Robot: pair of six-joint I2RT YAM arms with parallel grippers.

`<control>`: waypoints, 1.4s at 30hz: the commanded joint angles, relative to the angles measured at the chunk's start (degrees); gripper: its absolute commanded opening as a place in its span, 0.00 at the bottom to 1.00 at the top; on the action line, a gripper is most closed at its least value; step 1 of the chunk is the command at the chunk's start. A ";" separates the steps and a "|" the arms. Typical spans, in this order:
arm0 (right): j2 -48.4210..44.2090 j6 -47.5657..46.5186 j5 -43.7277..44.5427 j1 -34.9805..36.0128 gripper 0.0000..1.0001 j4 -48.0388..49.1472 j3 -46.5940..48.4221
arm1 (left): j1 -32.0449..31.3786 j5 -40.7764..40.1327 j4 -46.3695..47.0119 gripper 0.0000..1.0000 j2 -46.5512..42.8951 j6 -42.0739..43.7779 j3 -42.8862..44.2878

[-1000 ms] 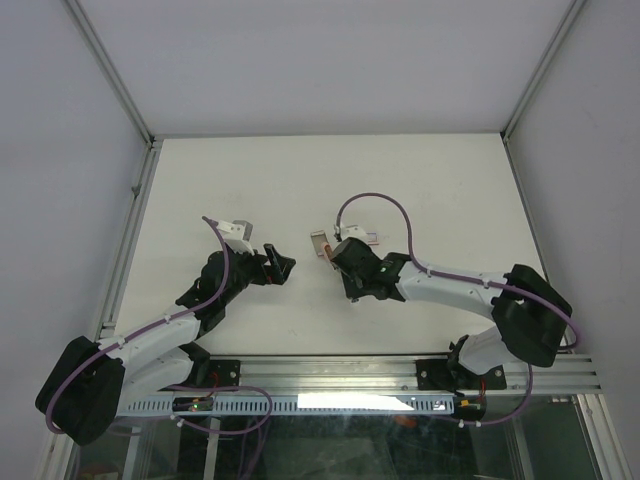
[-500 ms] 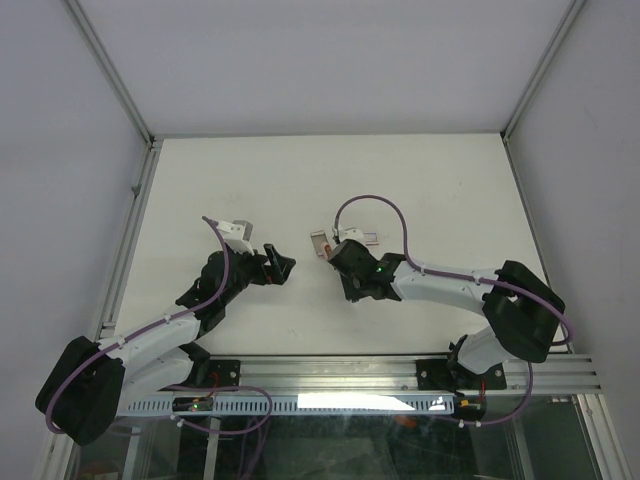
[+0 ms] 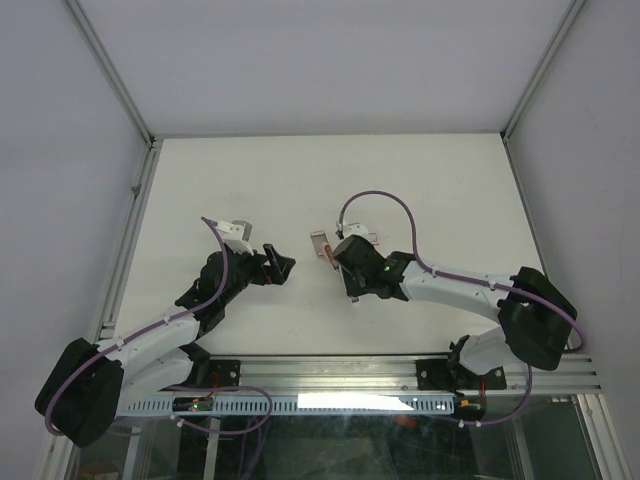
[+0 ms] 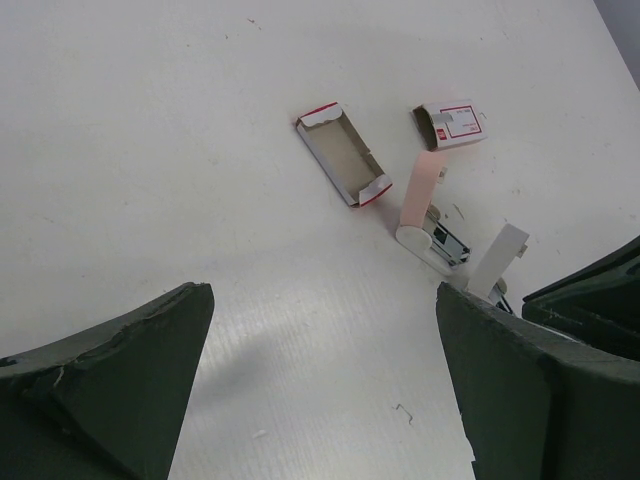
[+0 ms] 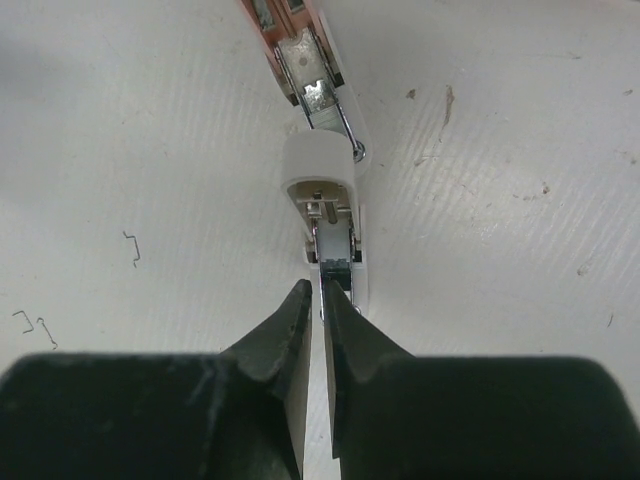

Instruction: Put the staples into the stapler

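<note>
Top view: the stapler (image 3: 326,252) lies hinged open on the bench (image 3: 400,180) with the right end effector (image 3: 342,262) over it, so loading looks unfinished.

Left wrist: the left end effector (image 4: 320,340) gapes empty, and an open tray and a red-and-white box sit just beyond the stapler.

Right wrist: the fingers (image 5: 285,330) are nearly closed at the stapler's white half. I cannot tell whether they pinch a strip.

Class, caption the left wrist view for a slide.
Open left claw overlooks the opened stapler, an open box tray and a red-and-white box.

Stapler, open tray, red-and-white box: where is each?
Stapler (image 4: 420,190), left wrist view, its pink half.
Open tray (image 4: 342,155), left wrist view, its inner floor.
Red-and-white box (image 4: 455,123), left wrist view, its printed top.
</note>
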 commanded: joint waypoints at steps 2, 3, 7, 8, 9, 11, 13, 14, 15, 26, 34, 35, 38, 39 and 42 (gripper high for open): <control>0.69 1.13 -0.87 -0.41 0.12 2.87 -0.33 | 0.15 -1.34 1.83 0.99 -1.08 1.23 -0.05; 1.00 1.24 -1.03 -0.49 0.12 3.03 -0.51 | 0.13 -1.26 1.83 0.99 -1.04 1.26 -0.05; 2.33 1.66 -1.80 -0.70 0.11 3.81 -1.15 | 0.13 -1.25 1.83 0.99 -1.03 1.21 -0.05; 2.57 1.75 -1.99 -0.68 0.11 3.90 -1.26 | 0.13 -1.25 1.83 0.99 -1.04 1.21 -0.05; 2.74 1.85 -2.06 -0.72 0.11 4.06 -1.37 | 0.17 -1.33 1.77 0.99 -1.04 1.23 -0.05; 2.90 2.02 -2.06 -0.76 0.11 4.07 -1.60 | 0.13 -1.34 1.75 0.99 -1.12 1.18 -0.05; 3.06 2.16 -1.98 -0.77 0.12 4.00 -1.81 | 0.13 -1.42 1.75 0.99 -1.05 1.21 -0.05; 3.10 2.25 -1.97 -0.79 0.12 4.03 -1.88 | 0.13 -1.43 1.72 0.99 -1.04 1.23 -0.05; 3.15 2.34 -2.02 -0.84 0.12 3.95 -2.03 | 0.13 -1.43 1.74 0.99 -1.03 1.26 -0.05; -4.22 0.72 -1.22 -1.04 0.27 1.08 0.18 | 0.08 1.84 4.00 0.99 -2.15 1.36 -0.49; -11.16 2.46 -3.77 -3.65 0.47 6.02 -8.59 | -6.77 4.20 7.19 0.99 -0.17 -1.51 3.03; -11.73 2.74 -5.02 -4.19 0.49 7.43 -10.08 | -8.41 3.75 7.88 0.99 0.99 -1.74 4.02; -14.01 2.47 -7.99 -5.09 0.51 12.42 -14.41 | -13.39 2.98 10.48 0.99 5.71 -1.70 7.13; -14.79 2.40 -8.59 -5.22 0.51 13.95 -15.71 | -14.19 3.21 11.20 0.99 7.51 -1.73 8.14; -16.66 2.24 -9.80 -5.51 0.50 17.11 -18.50 | -14.74 4.32 13.24 0.99 12.99 -2.72 10.87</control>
